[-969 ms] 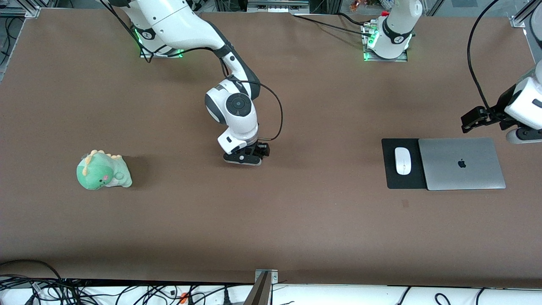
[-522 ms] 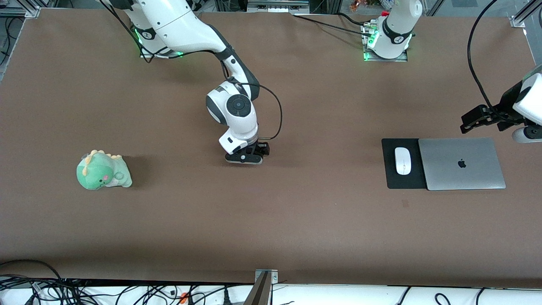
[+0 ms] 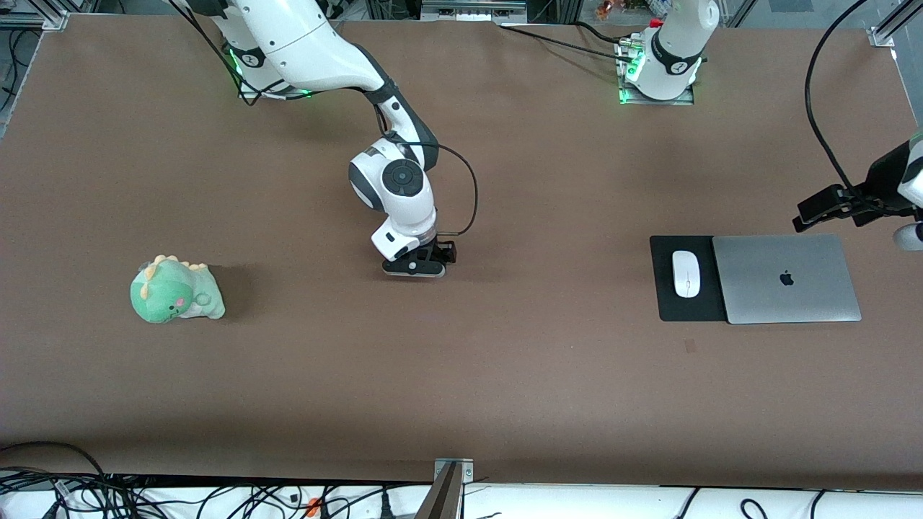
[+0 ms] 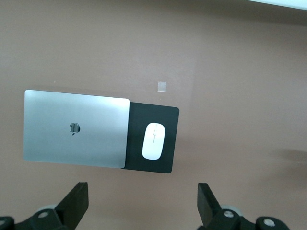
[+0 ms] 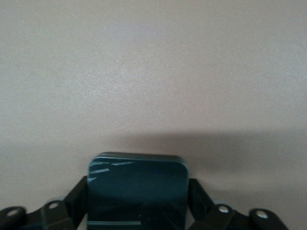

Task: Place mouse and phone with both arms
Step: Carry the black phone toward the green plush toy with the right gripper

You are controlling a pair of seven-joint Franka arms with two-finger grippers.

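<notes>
The front camera looked down at me from high across the desk (image 3: 505, 375). My left wrist camera faced down from well above the laptop (image 4: 76, 128), which both showed; my right wrist camera sat close to the desk.

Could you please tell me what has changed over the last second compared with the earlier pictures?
The right gripper, low at the table's middle, has just started to close on the phone. The left gripper, open, has drifted farther toward the left arm's end of the table, away from the laptop. The mouse, mouse pad and plush dinosaur stayed put.
</notes>
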